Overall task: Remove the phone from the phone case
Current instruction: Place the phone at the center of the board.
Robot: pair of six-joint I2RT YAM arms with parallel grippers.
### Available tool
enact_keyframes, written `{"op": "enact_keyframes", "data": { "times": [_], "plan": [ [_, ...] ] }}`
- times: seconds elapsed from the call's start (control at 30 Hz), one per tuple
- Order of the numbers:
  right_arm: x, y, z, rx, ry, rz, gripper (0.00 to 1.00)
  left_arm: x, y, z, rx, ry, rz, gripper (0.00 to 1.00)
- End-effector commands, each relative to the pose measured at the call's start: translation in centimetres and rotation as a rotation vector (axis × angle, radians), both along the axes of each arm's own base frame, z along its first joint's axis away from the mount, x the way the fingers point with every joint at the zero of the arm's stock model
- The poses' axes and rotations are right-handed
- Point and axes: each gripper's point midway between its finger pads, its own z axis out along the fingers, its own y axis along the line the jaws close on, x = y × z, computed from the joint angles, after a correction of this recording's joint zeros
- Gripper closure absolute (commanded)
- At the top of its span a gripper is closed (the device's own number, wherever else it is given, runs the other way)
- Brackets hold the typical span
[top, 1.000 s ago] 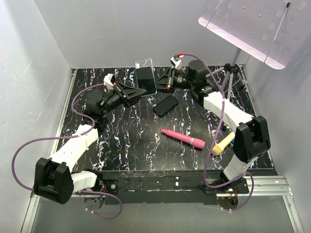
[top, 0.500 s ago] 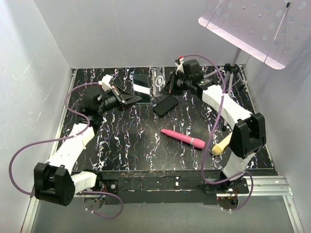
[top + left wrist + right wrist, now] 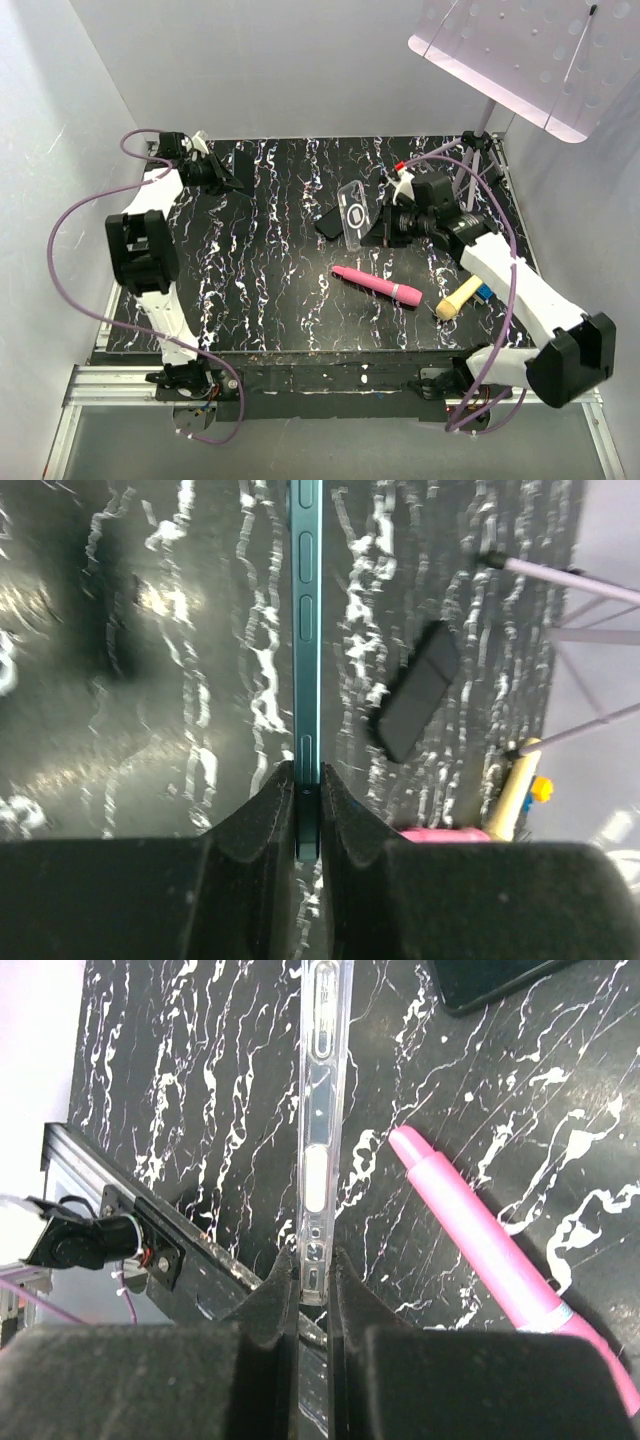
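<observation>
- One pink pen [image 3: 378, 286] lies nearest, at 4 o'clock on the table [image 3: 270, 300].
- Right gripper [image 3: 315, 1282], near 3 o'clock, is clamped tight on the clear phone case [image 3: 322, 1110], which it holds on edge.
- Left gripper [image 3: 308, 780], far off at 11 o'clock, pinches the phone [image 3: 305, 630] edge-on, well apart from the case.

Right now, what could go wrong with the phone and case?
1. The left gripper pinches the black teal-edged phone only by its thin edge; it might slip and fall.
2. The right gripper holds the clear plastic phone case near the pink pen; lowering it could knock that.
</observation>
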Motion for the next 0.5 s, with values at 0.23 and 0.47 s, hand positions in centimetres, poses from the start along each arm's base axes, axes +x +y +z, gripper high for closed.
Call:
{"op": "enact_keyframes", "data": {
  "times": [0.23,0.47],
  "plan": [
    [-3.4,-1.5,3.4,0.045,-0.124,0.054,0.99,6.8,3.8,-4.8,-0.023,0.017,-0.169,1.0],
    [-4.0,-1.7,3.3,0.054,-0.112,0.049,0.99,8.8,5.4,-7.0,-0.047,0.061,-0.153,1.0]
  ]
}}
